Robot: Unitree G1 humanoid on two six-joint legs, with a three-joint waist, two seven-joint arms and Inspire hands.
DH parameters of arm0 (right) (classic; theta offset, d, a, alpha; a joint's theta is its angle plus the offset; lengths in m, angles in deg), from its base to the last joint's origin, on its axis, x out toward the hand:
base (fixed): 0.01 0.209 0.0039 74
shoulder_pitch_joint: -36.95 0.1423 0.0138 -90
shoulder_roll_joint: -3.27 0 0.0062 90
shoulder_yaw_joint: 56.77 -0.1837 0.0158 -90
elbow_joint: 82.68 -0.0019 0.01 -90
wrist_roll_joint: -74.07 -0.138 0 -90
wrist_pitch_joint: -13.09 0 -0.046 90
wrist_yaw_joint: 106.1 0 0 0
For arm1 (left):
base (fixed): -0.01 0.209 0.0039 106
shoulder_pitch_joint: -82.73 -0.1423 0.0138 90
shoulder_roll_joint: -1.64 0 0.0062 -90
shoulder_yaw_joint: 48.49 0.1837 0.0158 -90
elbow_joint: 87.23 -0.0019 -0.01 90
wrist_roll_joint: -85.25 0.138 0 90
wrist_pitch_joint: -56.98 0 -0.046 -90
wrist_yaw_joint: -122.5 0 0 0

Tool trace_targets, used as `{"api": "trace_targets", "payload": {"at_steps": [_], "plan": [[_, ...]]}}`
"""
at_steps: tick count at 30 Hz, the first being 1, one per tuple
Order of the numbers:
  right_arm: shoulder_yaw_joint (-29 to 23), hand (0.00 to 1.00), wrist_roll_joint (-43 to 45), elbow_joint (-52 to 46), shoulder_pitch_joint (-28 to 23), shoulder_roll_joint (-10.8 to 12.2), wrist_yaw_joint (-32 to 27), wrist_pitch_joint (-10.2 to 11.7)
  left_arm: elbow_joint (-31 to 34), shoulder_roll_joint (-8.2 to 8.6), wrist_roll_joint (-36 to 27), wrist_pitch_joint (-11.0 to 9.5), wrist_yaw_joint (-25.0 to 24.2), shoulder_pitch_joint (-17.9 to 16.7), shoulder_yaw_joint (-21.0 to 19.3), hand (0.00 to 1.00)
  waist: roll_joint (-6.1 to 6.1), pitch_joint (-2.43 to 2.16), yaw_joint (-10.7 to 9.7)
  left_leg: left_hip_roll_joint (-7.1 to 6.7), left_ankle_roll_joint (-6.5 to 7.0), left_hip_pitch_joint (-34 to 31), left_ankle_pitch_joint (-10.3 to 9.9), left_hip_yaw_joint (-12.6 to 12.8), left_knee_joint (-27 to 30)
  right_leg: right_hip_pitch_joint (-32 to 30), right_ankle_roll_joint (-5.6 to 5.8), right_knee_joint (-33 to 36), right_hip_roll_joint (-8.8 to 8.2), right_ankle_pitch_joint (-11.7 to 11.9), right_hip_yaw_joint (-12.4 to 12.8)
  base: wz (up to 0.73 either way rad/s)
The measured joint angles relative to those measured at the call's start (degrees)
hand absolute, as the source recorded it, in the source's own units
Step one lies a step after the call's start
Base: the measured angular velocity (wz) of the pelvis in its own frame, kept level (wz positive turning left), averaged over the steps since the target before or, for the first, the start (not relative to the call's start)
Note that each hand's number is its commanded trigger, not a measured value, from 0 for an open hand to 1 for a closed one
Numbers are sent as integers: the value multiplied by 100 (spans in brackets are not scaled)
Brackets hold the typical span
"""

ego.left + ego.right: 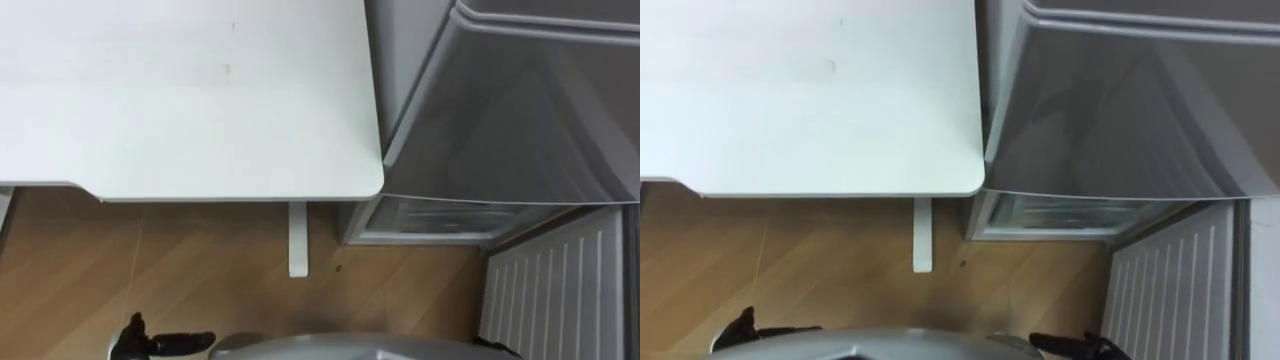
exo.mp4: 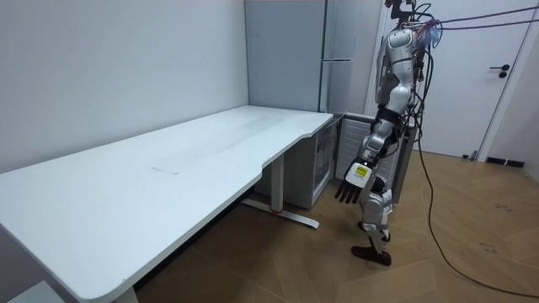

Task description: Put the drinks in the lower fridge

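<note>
I stand at the end of the white table (image 1: 200, 100), facing the tall grey fridge (image 1: 520, 110). The fridge's lower compartment (image 1: 440, 218) is open, and a clear shelf front shows inside it. Its white ribbed door (image 1: 560, 290) is swung out on my right. My left hand (image 2: 349, 187) hangs by my side with straight fingers and holds nothing; it also shows dark at the lower left (image 1: 150, 343). My right hand (image 1: 1080, 346) is a dark shape at the bottom edge.
The table's rounded corner (image 1: 365, 185) nearly touches the fridge side. A white table leg (image 1: 298, 240) stands on the wooden floor (image 1: 150, 270) just before me. In the room view a closed door (image 2: 497, 76) is behind me.
</note>
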Motion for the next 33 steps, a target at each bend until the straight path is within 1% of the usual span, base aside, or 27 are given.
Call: {"api": "trace_targets", "payload": {"at_steps": [2,5,8,10,12,14,16,17,18,19,20,21,22,23,24,25,26,27,28,29,30,31,32,33], "plan": [[-53,0,12,0,0,1,-4,-2,-66,7,44,1,-1,-3,-1,0,9,7,-9,2,0,29,0,0,-41,22,-5,4,16,8,57,-12],[-206,0,176,-14,5,6,-32,-2,-170,7,63,4,-6,-6,-10,0,12,7,-104,3,-2,52,0,-3,-102,31,-11,4,23,18,71,-4],[-368,0,244,-43,-34,3,-91,-4,-202,8,243,6,-6,-5,-68,0,6,7,-116,0,-4,106,2,-4,-123,66,-14,-1,32,21,81,-5],[-371,0,257,-123,-77,-1,-135,-3,-201,9,371,6,3,6,-179,0,-1,7,-119,0,-5,109,3,-5,-121,67,-15,-1,35,21,85,-2],[-428,0,503,-295,-125,1,-211,1,-201,11,427,5,21,-12,-225,0,-6,3,-121,-10,-5,122,5,-3,-90,66,-16,-1,39,22,126,-6],[-615,0,830,-592,-98,6,-398,6,-198,15,427,0,54,-8,-250,0,-31,-17,-128,-34,-5,134,5,4,-79,58,-17,6,57,31,229,-13],[-861,0,1119,-1134,-112,6,-640,9,-197,24,436,-17,82,9,-253,0,-30,-20,-190,-32,-3,142,6,13,-84,54,-16,8,57,36,253,-8],[-1029,0,1365,-1689,-125,8,-867,12,-200,29,486,-52,152,-3,-250,0,-21,-14,-244,5,-2,174,6,52,-91,55,-18,8,71,46,310,-14],[-1084,0,1536,-2024,-136,9,-998,15,-200,29,485,-79,176,-13,-251,0,-14,-11,-262,12,-3,192,6,87,-97,56,-20,4,83,59,347,-28],[-1161,0,1815,-2761,-161,12,-1267,69,-199,27,483,-138,221,-35,-249,0,-2,-3,-291,17,-4,219,5,150,-115,55,-31,-7,104,89,380,-23],[-1200,0,2049,-3550,-278,14,-1535,240,-199,24,486,-202,266,-70,-237,0,34,5,-340,15,-4,223,5,154,-122,55,-35,-21,113,105,389,-16],[-1229,0,2204,-3919,-357,23,-1668,340,-192,24,486,-255,278,-71,-235,0,19,19,-371,7,-4,223,5,161,-122,50,-36,-21,115,105,402,0],[-1277,0,2558,-4662,-514,55,-1922,506,-186,28,496,-366,286,-103,-239,0,21,12,-430,7,-5,222,6,179,-125,47,-36,-20,122,105,412,0],[-1354,0,2777,-5394,-666,54,-2118,657,-185,34,585,-447,297,-123,-254,0,44,-22,-446,12,-7,223,6,196,-135,43,-36,-21,129,105,416,0],[-1505,0,2948,-5987,-867,51,-2280,798,-185,37,687,-520,304,-154,-295,0,8,-15,-481,13,-11,222,8,205,-143,36,-36,-22,134,105,465,-4],[-1579,0,3045,-6223,-921,50,-2385,848,-186,41,718,-556,305,-178,-342,0,20,-23,-494,13,-11,220,8,209,-149,24,-36,-20,141,105,507,-10],[-1740,0,3235,-6690,-1065,49,-2665,957,-187,41,774,-631,319,-241,-427,0,50,-63,-499,13,-20,216,14,252,-183,-19,-36,-17,153,105,589,-21],[-1874,0,3491,-6977,-1137,50,-2971,1057,-188,41,824,-685,368,-319,-497,0,6,-47,-532,19,-22,219,17,304,-193,-42,-37,-12,167,106,657,-23],[-1943,0,3615,-7061,-1146,51,-3108,1116,-192,41,838,-709,388,-357,-534,0,16,-66,-554,20,-22,219,17,323,-188,-51,-37,-10,170,106,682,-22],[-2086,0,3817,-7240,-1153,51,-3374,1175,-193,47,905,-716,388,-395,-618,0,-19,-86,-612,20,-22,205,16,341,-189,-94,-37,8,174,106,705,-16],[-2242,0,3875,-7460,-1154,45,-3618,1224,-193,45,930,-730,387,-403,-662,0,-57,-73,-655,16,-22,195,17,349,-193,-121,-41,16,174,109,717,-14],[-2321,0,3863,-7576,-1153,36,-3738,1267,-196,38,929,-748,387,-403,-670,0,-68,-68,-678,15,-22,199,17,359,-194,-125,-42,19,175,110,730,-14],[-2471,0,3814,-7771,-1148,-10,-3978,1406,-202,30,930,-802,386,-422,-676,0,-94,-73,-704,20,-21,217,17,413,-197,-125,-42,26,186,110,778,-16],[-2615,0,3796,-7938,-1147,-51,-4186,1524,-202,29,929,-851,385,-442,-679,0,-88,-72,-709,23,-22,222,16,428,-197,-125,-40,23,195,118,817,-15]]}}
